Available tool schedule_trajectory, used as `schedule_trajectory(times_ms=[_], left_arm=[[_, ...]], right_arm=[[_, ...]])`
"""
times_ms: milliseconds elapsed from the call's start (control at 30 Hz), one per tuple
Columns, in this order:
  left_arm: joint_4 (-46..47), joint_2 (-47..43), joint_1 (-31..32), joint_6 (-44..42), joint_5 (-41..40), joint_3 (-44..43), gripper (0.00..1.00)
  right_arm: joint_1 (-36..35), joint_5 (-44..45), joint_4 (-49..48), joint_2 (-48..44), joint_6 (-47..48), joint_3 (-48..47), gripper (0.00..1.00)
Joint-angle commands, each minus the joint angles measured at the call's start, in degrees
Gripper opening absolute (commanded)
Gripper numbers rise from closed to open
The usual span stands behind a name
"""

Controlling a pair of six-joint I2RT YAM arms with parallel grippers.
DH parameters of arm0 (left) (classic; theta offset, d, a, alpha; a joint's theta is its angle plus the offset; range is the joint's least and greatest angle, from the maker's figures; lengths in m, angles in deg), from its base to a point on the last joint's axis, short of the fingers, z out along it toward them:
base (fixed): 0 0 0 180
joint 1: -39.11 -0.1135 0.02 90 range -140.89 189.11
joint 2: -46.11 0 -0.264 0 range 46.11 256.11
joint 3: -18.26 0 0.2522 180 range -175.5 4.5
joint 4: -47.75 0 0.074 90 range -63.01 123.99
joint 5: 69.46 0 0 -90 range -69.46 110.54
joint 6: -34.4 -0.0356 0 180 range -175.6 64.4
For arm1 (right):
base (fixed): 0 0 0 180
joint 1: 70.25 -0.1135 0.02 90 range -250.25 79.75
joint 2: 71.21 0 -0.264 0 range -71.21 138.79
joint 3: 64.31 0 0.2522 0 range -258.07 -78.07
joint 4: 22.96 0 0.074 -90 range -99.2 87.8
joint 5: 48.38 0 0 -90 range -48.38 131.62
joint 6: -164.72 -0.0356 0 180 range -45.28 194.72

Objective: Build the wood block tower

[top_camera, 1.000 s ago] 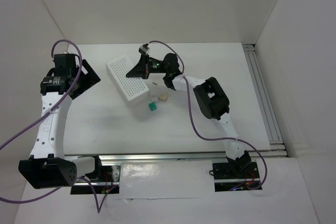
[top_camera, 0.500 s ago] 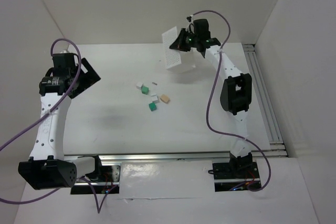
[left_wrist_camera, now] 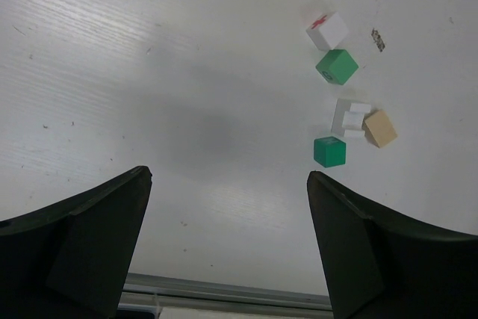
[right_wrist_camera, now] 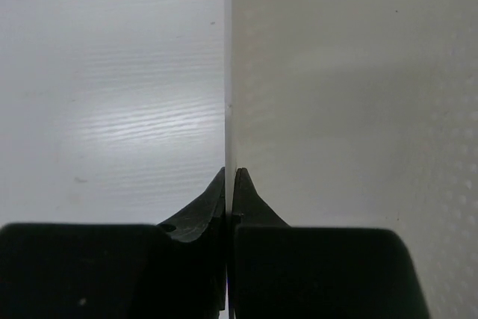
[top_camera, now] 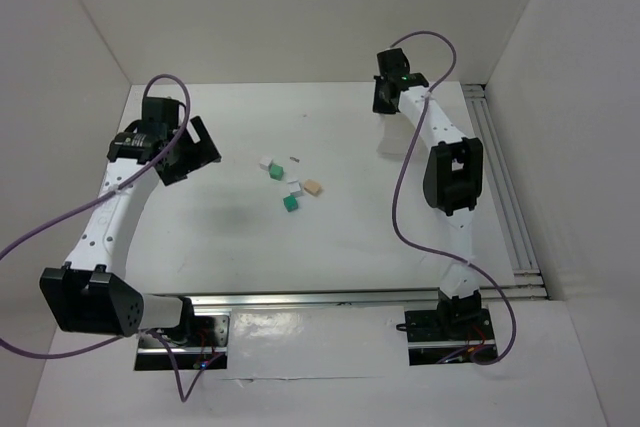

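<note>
Wood block tower (top_camera: 290, 204) is not yet a tower: its pieces lie loose in a single layer about the middle of the counter (top_camera: 220, 247). Two green cubes (left_wrist_camera: 337, 66), a tan piece (left_wrist_camera: 379, 128) and some white bits (left_wrist_camera: 351, 117) are bunched close, several touching or nearly so. That crowding is the likely trouble. Wide jaws coming down on one cube would probably nudge its neighbours, and a skewed approach could scatter them or clamp two at once. Such small cubes may also twist in the grip and land off-centre, so a stack could topple. The left gripper (left_wrist_camera: 228, 181) hangs spread wide and empty above bare counter toward the left edge, well apart from the pieces and angled obliquely at them. The right gripper (right_wrist_camera: 230, 178) is stretched out to the far edge, right of centre. Its jaws are pinched narrow on a thin pale panel (right_wrist_camera: 336, 72), apparently a tray wall.
</note>
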Motion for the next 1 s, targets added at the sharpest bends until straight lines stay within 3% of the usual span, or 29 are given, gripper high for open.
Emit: schedule_trajectory(times_ms=[0,100,200,233,367,633,767,967], left_arm=[[1.57,0.34,1.25,-1.29,0.38,-0.06,0.99],[1.57,1.48,2.31,-1.29,-0.14,-0.06,0.99],[1.57,2.1,2.84,-1.29,-0.14,-0.06,0.99],[1.57,2.1,3.36,-1.82,-0.14,-0.06,0.99],[1.57,3.41,3.88,-1.82,-0.14,-0.59,0.99],[1.57,4.04,3.89,-2.96,-2.95,-2.44,1.0],[0.52,4.04,3.89,-3.49,-6.02,-2.44,1.0],[0.52,1.84,3.27,-3.49,-7.09,0.01,1.0]], right_arm=[[2.33,5.97,0.97,2.83,2.11,-5.11,0.04],[4.17,4.49,1.49,5.82,2.11,-8.79,0.17],[4.8,2.19,3.95,7.05,2.11,-13.19,0.38],[4.8,0.98,3.95,7.05,2.11,-13.21,0.52],[3.66,-0.44,3.95,2.67,2.11,-13.73,0.81],[-4.33,-0.44,1.67,-10.85,2.64,-9.44,0.86],[-13.54,-1.76,1.67,-13.68,3.25,-1.63,0.86],[-22.53,-2.63,-3.77,-18.51,-1.05,14.36,0.97]])
